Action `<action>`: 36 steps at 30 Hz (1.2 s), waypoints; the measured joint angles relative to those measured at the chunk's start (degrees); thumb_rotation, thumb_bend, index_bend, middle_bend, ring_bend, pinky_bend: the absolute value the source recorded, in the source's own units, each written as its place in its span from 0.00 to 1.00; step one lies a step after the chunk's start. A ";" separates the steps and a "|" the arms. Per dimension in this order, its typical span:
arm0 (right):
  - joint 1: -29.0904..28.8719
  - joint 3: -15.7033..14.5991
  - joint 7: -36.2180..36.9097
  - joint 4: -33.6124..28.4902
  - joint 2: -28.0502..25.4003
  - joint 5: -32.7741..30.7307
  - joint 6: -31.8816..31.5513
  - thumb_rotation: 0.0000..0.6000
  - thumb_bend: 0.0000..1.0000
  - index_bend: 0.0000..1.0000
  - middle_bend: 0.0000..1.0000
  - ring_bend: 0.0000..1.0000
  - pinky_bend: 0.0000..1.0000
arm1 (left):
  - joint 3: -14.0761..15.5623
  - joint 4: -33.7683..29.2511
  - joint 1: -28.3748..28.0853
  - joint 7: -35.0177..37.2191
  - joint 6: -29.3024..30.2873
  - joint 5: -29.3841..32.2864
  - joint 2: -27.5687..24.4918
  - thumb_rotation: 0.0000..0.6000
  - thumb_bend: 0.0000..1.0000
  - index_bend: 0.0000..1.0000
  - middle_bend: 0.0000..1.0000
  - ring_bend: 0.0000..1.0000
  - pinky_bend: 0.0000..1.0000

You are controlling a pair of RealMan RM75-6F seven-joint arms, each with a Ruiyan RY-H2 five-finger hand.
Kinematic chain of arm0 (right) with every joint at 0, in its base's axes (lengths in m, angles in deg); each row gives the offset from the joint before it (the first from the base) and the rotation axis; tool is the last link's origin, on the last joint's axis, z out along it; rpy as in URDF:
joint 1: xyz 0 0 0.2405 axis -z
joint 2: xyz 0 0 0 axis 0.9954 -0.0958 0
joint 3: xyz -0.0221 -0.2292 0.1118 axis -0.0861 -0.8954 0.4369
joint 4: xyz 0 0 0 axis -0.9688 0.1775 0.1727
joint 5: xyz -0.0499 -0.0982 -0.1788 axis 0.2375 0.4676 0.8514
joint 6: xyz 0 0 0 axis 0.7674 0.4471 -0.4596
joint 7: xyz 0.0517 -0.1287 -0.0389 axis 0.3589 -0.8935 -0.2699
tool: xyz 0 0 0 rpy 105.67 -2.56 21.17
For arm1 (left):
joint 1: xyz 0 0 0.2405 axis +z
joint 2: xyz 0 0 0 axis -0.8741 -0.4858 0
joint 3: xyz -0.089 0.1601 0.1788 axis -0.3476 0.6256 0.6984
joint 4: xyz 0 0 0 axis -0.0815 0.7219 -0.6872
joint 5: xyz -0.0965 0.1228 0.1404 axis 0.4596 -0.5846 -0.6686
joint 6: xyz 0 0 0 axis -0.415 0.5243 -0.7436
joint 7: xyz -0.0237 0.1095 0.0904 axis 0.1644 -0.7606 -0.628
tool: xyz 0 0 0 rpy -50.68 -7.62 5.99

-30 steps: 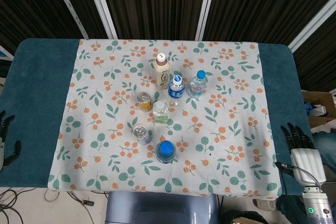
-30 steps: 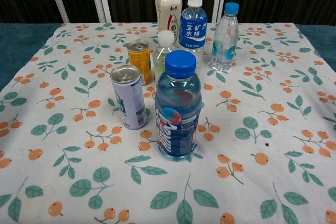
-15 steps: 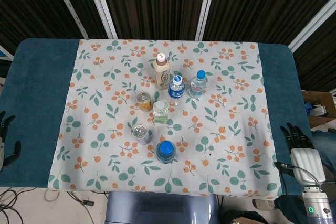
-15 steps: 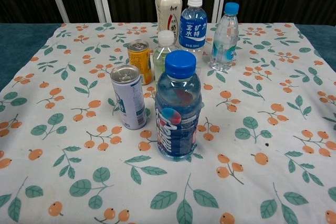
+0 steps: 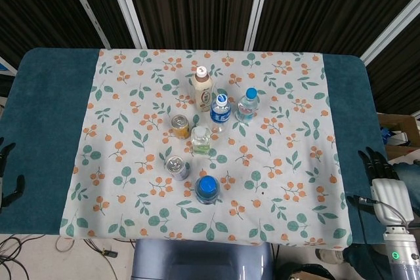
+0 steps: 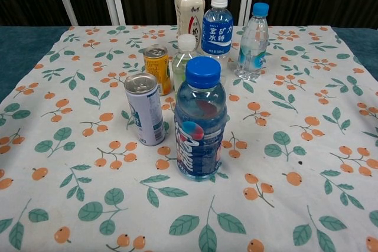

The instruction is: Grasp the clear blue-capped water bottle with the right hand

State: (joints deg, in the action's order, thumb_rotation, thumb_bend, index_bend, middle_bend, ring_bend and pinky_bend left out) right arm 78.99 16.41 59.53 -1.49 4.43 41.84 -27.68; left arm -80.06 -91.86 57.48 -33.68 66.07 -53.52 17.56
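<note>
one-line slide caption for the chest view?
Seven drink containers on a floral tablecloth; the target clear blue-capped water bottle stands upright at back right, untouched.

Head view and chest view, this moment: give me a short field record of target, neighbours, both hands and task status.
target: clear blue-capped water bottle, upright, far right of the cluster on the floral tablecloth
nearest neighbour: blue-labelled white-capped bottle, just left of it, apart
others: tall beige milk-tea bottle; yellow can; silver can; wide blue-capped drink bottle
right hand: at the table's right edge, holds nothing, fingers apart
left hand: at the left edge, partly cut off
status: bottle not yet grasped
</note>
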 measured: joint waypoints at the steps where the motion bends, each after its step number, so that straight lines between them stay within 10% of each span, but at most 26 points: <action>1: -0.48 0.34 1.18 0.09 -0.31 -0.40 0.92 1.00 0.17 0.00 0.02 0.02 0.19 | 0.08 0.03 -0.05 0.01 -0.22 -0.05 -0.03 1.00 0.46 0.10 0.00 0.04 0.00; 17: -19.45 10.67 26.70 5.76 0.22 -9.42 28.10 1.00 0.17 0.01 0.04 0.06 0.19 | 0.26 -0.42 -0.29 -0.61 -0.70 0.06 -0.06 1.00 0.46 0.10 0.00 0.04 0.00; 36: -35.57 16.72 26.59 21.29 13.72 -20.84 43.83 1.00 0.17 0.05 0.13 0.10 0.19 | -0.36 0.43 -0.78 -3.11 -1.33 2.27 0.69 1.00 0.46 0.10 0.00 0.04 0.00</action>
State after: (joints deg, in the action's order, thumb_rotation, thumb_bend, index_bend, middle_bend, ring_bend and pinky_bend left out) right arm 43.42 33.13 86.12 19.80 18.15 21.00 16.15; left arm -80.42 -91.43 56.70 -36.79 64.73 -51.24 18.25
